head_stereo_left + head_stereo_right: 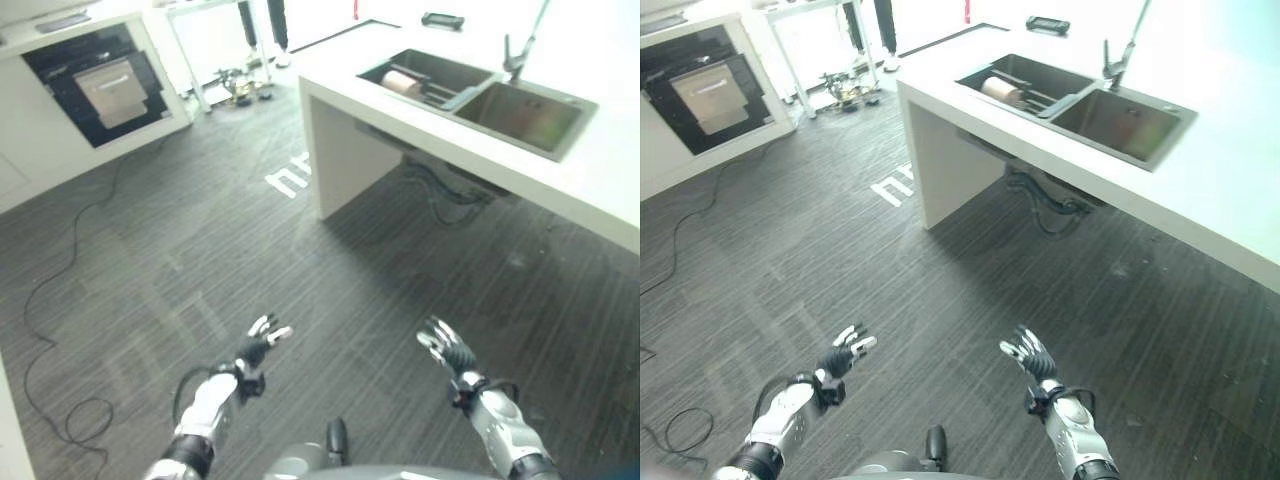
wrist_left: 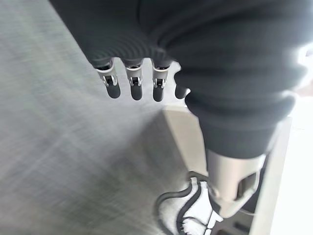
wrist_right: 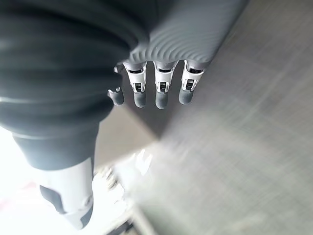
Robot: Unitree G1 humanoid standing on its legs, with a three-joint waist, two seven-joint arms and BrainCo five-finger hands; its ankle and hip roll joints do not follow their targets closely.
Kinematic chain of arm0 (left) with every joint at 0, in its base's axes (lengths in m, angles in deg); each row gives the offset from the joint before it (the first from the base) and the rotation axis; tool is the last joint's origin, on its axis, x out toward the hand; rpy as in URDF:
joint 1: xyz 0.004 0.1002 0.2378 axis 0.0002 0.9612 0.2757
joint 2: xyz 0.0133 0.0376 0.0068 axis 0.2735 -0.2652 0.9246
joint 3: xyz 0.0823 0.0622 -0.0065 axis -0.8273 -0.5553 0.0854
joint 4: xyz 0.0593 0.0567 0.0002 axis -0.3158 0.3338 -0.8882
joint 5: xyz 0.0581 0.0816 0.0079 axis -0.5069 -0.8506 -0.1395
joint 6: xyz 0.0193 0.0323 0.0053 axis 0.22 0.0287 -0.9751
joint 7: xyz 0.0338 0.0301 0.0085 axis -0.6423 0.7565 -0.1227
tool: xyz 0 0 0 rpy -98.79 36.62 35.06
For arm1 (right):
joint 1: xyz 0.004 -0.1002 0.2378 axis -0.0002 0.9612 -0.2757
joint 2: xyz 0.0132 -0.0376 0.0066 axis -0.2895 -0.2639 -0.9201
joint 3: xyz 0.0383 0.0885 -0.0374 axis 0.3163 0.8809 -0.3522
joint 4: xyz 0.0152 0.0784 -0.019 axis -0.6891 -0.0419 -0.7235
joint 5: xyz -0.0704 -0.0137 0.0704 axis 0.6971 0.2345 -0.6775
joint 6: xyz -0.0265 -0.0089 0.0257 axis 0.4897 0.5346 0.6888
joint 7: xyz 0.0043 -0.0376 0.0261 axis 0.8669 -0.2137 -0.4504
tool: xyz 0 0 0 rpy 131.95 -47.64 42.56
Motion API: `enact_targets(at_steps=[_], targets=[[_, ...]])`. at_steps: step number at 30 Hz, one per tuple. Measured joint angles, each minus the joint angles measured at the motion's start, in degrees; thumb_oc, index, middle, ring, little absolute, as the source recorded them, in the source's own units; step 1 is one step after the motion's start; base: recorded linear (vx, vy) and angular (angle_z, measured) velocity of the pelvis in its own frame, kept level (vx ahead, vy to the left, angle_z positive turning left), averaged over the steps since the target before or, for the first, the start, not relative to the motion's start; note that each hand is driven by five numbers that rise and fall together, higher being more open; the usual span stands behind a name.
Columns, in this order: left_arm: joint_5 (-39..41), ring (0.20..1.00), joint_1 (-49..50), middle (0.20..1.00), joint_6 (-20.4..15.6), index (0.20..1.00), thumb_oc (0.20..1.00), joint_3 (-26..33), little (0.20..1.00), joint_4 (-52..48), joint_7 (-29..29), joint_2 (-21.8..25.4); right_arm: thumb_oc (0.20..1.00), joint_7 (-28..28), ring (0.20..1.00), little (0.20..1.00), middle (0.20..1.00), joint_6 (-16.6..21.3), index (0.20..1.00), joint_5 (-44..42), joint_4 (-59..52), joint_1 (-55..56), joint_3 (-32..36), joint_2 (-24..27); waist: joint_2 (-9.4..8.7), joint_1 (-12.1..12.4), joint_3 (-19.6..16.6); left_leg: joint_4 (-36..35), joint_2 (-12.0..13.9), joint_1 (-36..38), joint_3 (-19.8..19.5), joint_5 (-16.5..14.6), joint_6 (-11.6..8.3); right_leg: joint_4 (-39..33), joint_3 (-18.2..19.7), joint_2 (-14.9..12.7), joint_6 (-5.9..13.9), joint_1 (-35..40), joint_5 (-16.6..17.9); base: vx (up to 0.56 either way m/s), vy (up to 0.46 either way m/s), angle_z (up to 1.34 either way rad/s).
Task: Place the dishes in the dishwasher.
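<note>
Both hands hang low over the dark striped floor, far from the counter. My left hand [image 1: 258, 349] has relaxed, straight fingers [image 2: 133, 87] and holds nothing. My right hand [image 1: 445, 346] is likewise open and empty, its fingers [image 3: 162, 90] spread loosely. A double sink [image 1: 520, 115] is set in the white counter at the upper right; in its left basin lie a copper-coloured roll [image 1: 401, 83] and a dark draining rack. A dark appliance front [image 1: 102, 82] with a pale panel sits in the cabinet at the upper left.
The white counter [image 1: 345, 130] juts out over the floor with pipes and cables under the sink. A tap [image 1: 518, 55] stands behind the basins and a small dark object [image 1: 442, 20] lies on the counter's far end. Clutter [image 1: 238, 85] lies on the floor at the back.
</note>
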Motion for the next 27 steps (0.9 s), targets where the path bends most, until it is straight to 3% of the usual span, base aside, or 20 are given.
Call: enact_targets(at_steps=[3, 4, 5, 6, 8, 9, 10, 11, 12, 13, 15, 16, 18, 20, 21, 23, 24, 25, 26, 27], targets=[[0.0, 1.0, -0.1, 1.0, 0.0, 1.0, 1.0, -0.3, 1.0, -0.1, -0.2, -2.1, 1.0, 0.0, 1.0, 1.0, 1.0, -0.2, 1.0, 0.0, 2.5, -0.4, -1.8, 0.9, 3.13, -0.4, -0.2, -0.2, 2.0, 4.3, 0.4, -1.3, 0.0, -4.6, -2.2, 1.1, -0.93, -8.6, -9.6, 0.2, -0.024, 0.12], [0.0, 1.0, 0.2, 1.0, 0.2, 1.0, 1.0, -0.4, 1.0, -0.2, -1.0, -2.4, 1.0, 0.1, 1.0, 1.0, 1.0, -0.2, 1.0, 0.0, 2.6, -0.3, -2.1, 1.5, 3.23, -1.1, -0.3, -0.2, 2.9, 6.5, 0.4, -3.5, -3.73, -15.0, -2.3, 2.3, -1.88, -12.0, -12.0, 0.24, -0.101, 0.28], [-0.1, 1.0, 0.4, 1.0, 0.3, 1.0, 1.0, -0.4, 1.0, -0.3, -1.3, -2.1, 1.0, 0.4, 1.0, 1.0, 1.0, -0.2, 1.0, -0.2, 2.5, -0.2, -2.3, 2.1, 2.36, -2.1, -0.6, -0.7, 2.6, 7.7, 0.2, -4.4, -5.15, -23.9, -2.5, 2.3, -2.63, -13.3, -11.8, 0.24, -0.127, 0.6], [-0.1, 1.0, 1.0, 1.0, 0.6, 1.0, 1.0, -0.4, 1.0, -0.2, -1.4, -2.0, 1.0, 0.4, 1.0, 1.0, 1.0, -0.3, 1.0, -0.6, 2.5, 0.7, -2.3, 3.3, 0.81, -3.2, -0.6, -1.0, 1.8, 10.5, 0.1, -5.5, -6.67, -35.1, -3.5, 2.9, -5.71, -14.3, -9.6, 0.34, -0.173, 0.58], [-0.1, 1.0, 2.3, 1.0, 0.9, 1.0, 1.0, -0.6, 1.0, -0.2, -1.4, -2.1, 1.0, 0.6, 1.0, 1.0, 1.0, -0.4, 1.0, -0.7, 2.5, 1.6, -2.3, 4.0, 0.37, -3.6, -0.6, -0.9, 1.4, 12.9, 0.2, -6.8, -8.08, -42.4, -5.1, 3.4, -7.67, -15.2, -6.7, 0.34, -0.151, 0.51], [-0.1, 1.0, 1.9, 1.0, 0.9, 1.0, 1.0, -0.6, 1.0, -0.2, -1.4, -2.3, 1.0, 1.0, 1.0, 1.0, 1.0, -0.3, 1.0, -0.7, 2.3, 1.5, -2.2, 4.7, -0.3, -4.2, -1.1, -0.3, 1.1, 12.7, 0.0, -9.0, -8.53, -49.2, -5.9, 2.8, -5.19, -16.6, -5.0, 0.23, -0.098, 0.84], [-0.1, 1.0, 0.9, 1.0, 1.0, 1.0, 1.0, -0.7, 1.0, -0.1, -1.4, -2.4, 1.0, 0.9, 1.0, 1.0, 1.0, -0.5, 1.0, -0.7, 2.5, 1.0, -1.7, 5.0, -0.68, -4.9, -0.9, -0.5, 0.7, 13.7, 0.6, -11.7, -6.75, -52.6, -7.6, 1.4, -4.73, -18.8, -3.7, 0.35, -0.187, 0.38], [-0.2, 1.0, 4.1, 1.0, 1.3, 1.0, 1.0, -0.7, 1.0, 1.0, -1.3, -2.6, 1.0, 1.1, 1.0, 1.0, 1.0, -1.3, 1.0, -0.7, 4.0, 1.1, -2.2, 3.6, -0.53, -3.4, -0.6, 1.1, 0.4, 19.6, 0.6, -13.9, -8.82, -49.5, -10.2, 3.8, -14.87, -16.4, 0.1, 0.37, -0.207, 0.09], [-0.3, 1.0, 6.1, 1.0, 1.2, 1.0, 1.0, -0.8, 1.0, 1.0, -1.3, -2.9, 1.0, 1.1, 1.0, 1.0, 1.0, -1.3, 1.0, -0.7, 4.5, 1.8, -2.2, 3.2, -1.33, -3.6, -1.7, 4.2, -0.8, 21.2, 0.1, -14.6, -9.95, -49.0, -10.6, 4.5, -17.77, -12.2, 0.8, 0.37, -0.199, -0.18], [-0.5, 1.0, 6.9, 1.0, 1.2, 1.0, 1.0, -0.7, 1.0, 1.2, -1.3, -3.5, 1.0, 1.1, 1.0, 1.0, 1.0, -1.1, 1.0, -1.2, 4.6, 2.9, -2.2, 3.5, -3.23, -3.6, -3.1, 9.0, -2.8, 20.8, -0.3, -15.8, -11.23, -52.1, -6.8, 5.0, -19.91, -8.6, 4.7, 0.26, -0.132, 0.15], [-0.5, 1.0, 7.1, 1.0, 1.0, 1.0, 1.0, -2.0, 1.0, 0.4, -1.4, -5.3, 1.0, 0.9, 1.0, 1.0, 1.0, -0.9, 1.0, -1.7, 5.8, 1.3, -1.8, 5.7, 0.07, -3.0, -3.9, 16.2, -0.3, 16.1, -1.1, -20.5, -9.51, -57.1, -4.9, 7.4, -20.48, -5.1, 7.4, 0.25, -0.135, -0.04], [-0.5, 1.0, 6.6, 1.0, 1.0, 1.0, 1.0, -2.0, 1.0, 0.4, -1.3, -4.9, 1.0, 0.9, 1.0, 1.0, 1.0, -0.6, 1.0, -1.7, 5.8, 0.5, -2.0, 5.5, -0.21, -3.1, -3.8, 16.3, 0.3, 13.4, -1.2, -21.0, -9.12, -58.7, -4.6, 7.8, -20.57, -4.4, 7.7, 0.28, -0.152, -0.36], [-0.5, 1.0, 4.7, 1.0, 0.9, 1.0, 1.0, -1.9, 1.0, 0.4, -1.3, -4.3, 1.0, 0.9, 1.0, 1.0, 1.0, -0.4, 1.0, -1.7, 5.4, -1.2, -2.0, 5.5, -1.12, -3.4, -3.0, 18.0, 2.1, 6.0, -2.3, -21.0, -8.68, -60.1, -2.9, 9.3, -20.27, -1.5, 6.1, 0.27, -0.153, -0.48], [-0.5, 1.0, 3.5, 1.0, 0.8, 1.0, 1.0, -1.9, 1.0, 0.7, -1.4, -5.4, 1.0, 1.0, 1.0, 1.0, 1.0, -0.1, 1.0, -1.6, 5.6, -1.7, -2.2, 6.5, 1.2, -4.1, -2.5, 18.6, 5.7, 2.2, -2.2, -19.2, -6.8, -57.9, -3.7, 11.5, -17.53, -1.1, 2.4, 0.15, -0.071, -0.59], [-0.5, 1.0, 3.4, 1.0, 0.3, 1.0, 1.0, -1.9, 1.0, 0.0, -1.5, -6.2, 1.0, 0.9, 1.0, 1.0, 1.0, -0.2, 1.0, -1.6, 5.9, -2.1, -2.3, 7.0, 4.38, -3.6, -2.8, 19.4, 8.2, 1.9, -0.2, -21.1, -6.27, -42.8, -4.5, 12.0, -17.39, -6.1, -2.6, 0.16, -0.063, -0.53], [-0.5, 1.0, 3.8, 1.0, -0.3, 1.0, 1.0, -2.1, 1.0, -1.9, -2.4, -6.1, 1.0, 1.0, 1.0, 1.0, 1.0, -0.1, 1.0, -1.6, 4.3, -0.8, -2.0, 7.5, 2.52, -5.5, -3.3, 19.9, 6.3, 2.7, -0.6, -21.5, -9.09, -34.2, -4.1, 7.9, -13.6, -6.3, -12.6, 0.17, -0.055, -0.26], [-0.5, 1.0, 2.8, 1.0, -0.7, 1.0, 1.0, -1.8, 1.0, -1.0, -2.5, -6.2, 1.0, 1.2, 1.0, 1.0, 1.0, -0.2, 1.0, -1.5, 4.9, -1.1, -1.6, 7.3, 1.62, -5.5, -1.9, 28.6, 5.4, -0.5, -1.6, -21.8, -10.35, -36.2, -2.8, 7.6, -16.45, -4.1, -15.2, 0.18, 0.012, -0.09], [-0.5, 1.0, 2.6, 1.0, -0.5, 1.0, 1.0, -1.9, 1.0, -0.7, -2.5, -6.2, 1.0, 1.2, 1.0, 1.0, 1.0, -0.4, 1.0, -1.5, 5.7, -0.9, -1.4, 7.2, 1.01, -5.4, -1.5, 36.8, 5.2, -4.9, -2.5, -19.8, -12.44, -37.7, -2.2, 7.3, -17.26, -3.4, -15.0, 0.18, 0.061, -0.5], [-0.5, 1.0, 3.9, 1.0, -0.5, 1.0, 1.0, -2.0, 1.0, -0.9, -2.6, -6.2, 1.0, 1.2, 1.0, 1.0, 1.0, -0.7, 1.0, -1.4, 6.4, -0.3, -1.5, 7.3, 0.07, -3.5, -0.9, 41.8, 3.6, -10.9, -5.3, -19.7, -12.23, -42.2, 0.7, 7.1, -16.31, -0.5, -12.6, 0.18, 0.117, -0.69], [-0.5, 1.0, 4.5, 1.0, -0.4, 1.0, 1.0, -2.0, 1.0, -0.9, -2.6, -6.1, 1.0, 1.3, 1.0, 1.0, 1.0, -0.7, 1.0, -1.4, 6.5, -0.3, -1.9, 7.4, 0.12, -3.3, -0.9, 37.4, 3.2, -11.5, -6.9, -19.4, -11.63, -44.9, 1.7, 7.2, -16.04, 1.4, -11.5, 0.18, 0.172, -0.87]])
